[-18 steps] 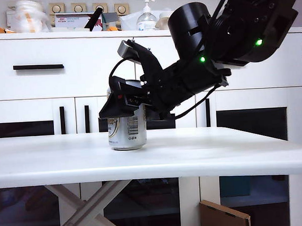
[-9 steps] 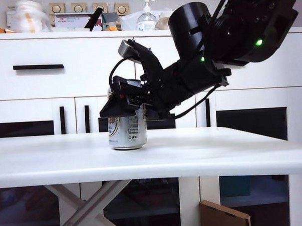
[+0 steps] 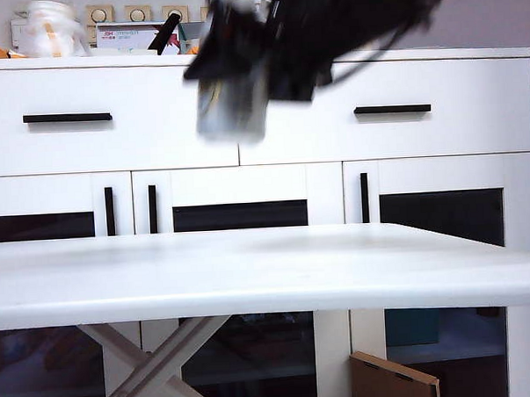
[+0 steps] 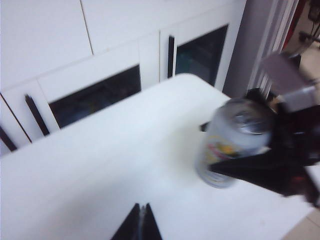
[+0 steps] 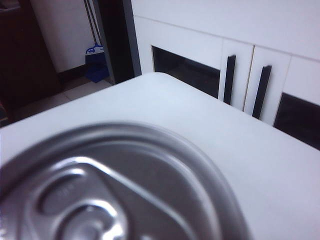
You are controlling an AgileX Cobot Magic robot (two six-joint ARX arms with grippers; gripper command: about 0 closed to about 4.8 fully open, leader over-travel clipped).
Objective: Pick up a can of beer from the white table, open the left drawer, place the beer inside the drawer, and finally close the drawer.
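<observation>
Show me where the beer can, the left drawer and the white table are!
can of beer (image 3: 233,108): exterior view, blurred silver side.
left drawer (image 3: 66,117): exterior view, its black bar handle.
white table (image 3: 277,268): exterior view, bare top.

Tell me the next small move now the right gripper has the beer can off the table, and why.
Probably bring the shut left gripper to the black bar handle of the left drawer, which looks fully closed. The right gripper holds the can of beer clear above the white table, in front of the cabinet, so it has nowhere to go yet.
</observation>
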